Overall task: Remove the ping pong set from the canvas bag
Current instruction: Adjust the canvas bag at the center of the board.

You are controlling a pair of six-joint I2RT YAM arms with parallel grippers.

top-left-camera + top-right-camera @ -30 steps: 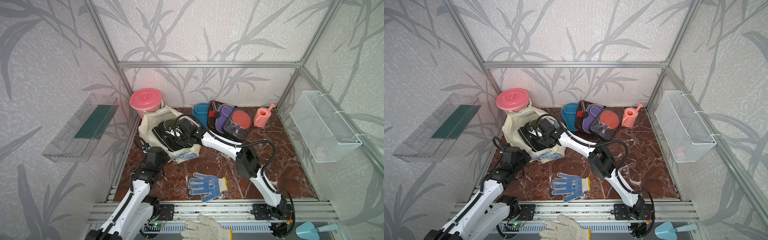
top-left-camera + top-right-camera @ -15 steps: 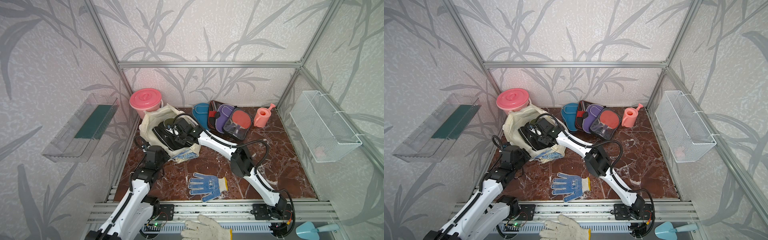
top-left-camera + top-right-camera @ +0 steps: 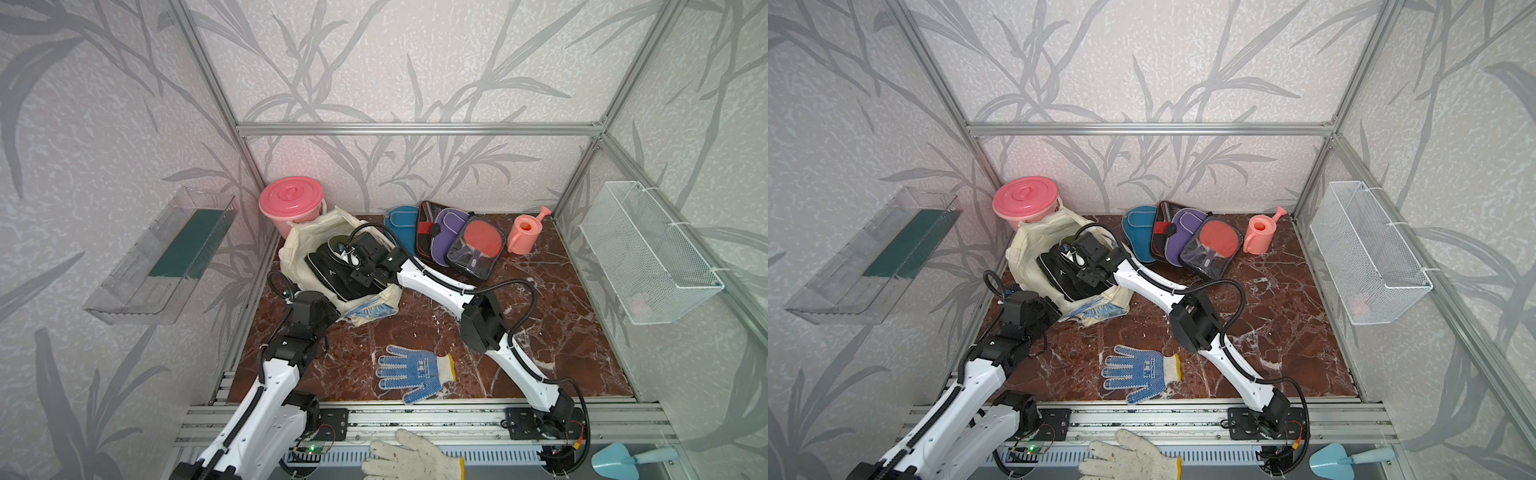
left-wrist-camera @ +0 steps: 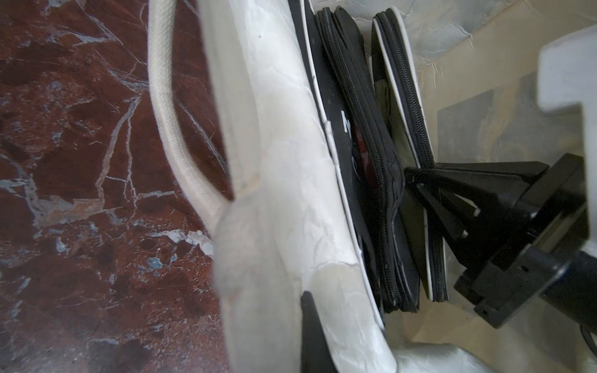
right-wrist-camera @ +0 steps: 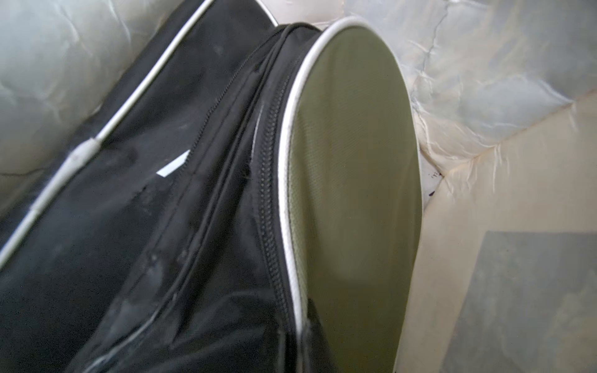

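The canvas bag (image 3: 299, 245) (image 3: 1034, 237) lies open at the back left. My left gripper (image 3: 332, 309) (image 4: 307, 313) is shut on the bag's near rim cloth (image 4: 284, 193). My right gripper (image 3: 363, 272) (image 3: 1092, 274) reaches into the bag's mouth. Its jaws (image 4: 412, 181) (image 5: 303, 329) are shut on the white-piped edge of an olive case (image 5: 349, 193) (image 4: 410, 226). A black zip case (image 5: 129, 226) (image 3: 332, 274) lies against the olive one inside the bag. Outside, by the back wall, lie a blue case (image 3: 399, 224), a black-red case (image 3: 424, 232), a purple case (image 3: 451, 232) and a clear pack with a red paddle (image 3: 478, 245).
A pink lidded bucket (image 3: 291, 201) stands behind the bag. A pink watering can (image 3: 525, 232) is at the back right. A blue-dotted glove (image 3: 411, 372) lies on the marble floor near the front, a white glove (image 3: 411, 457) on the rail. A wire basket (image 3: 648, 257) hangs right, a clear shelf (image 3: 166, 253) left.
My right gripper's jaws have closed onto the olive case's edge inside the bag. The left gripper has stayed shut on the bag's rim.
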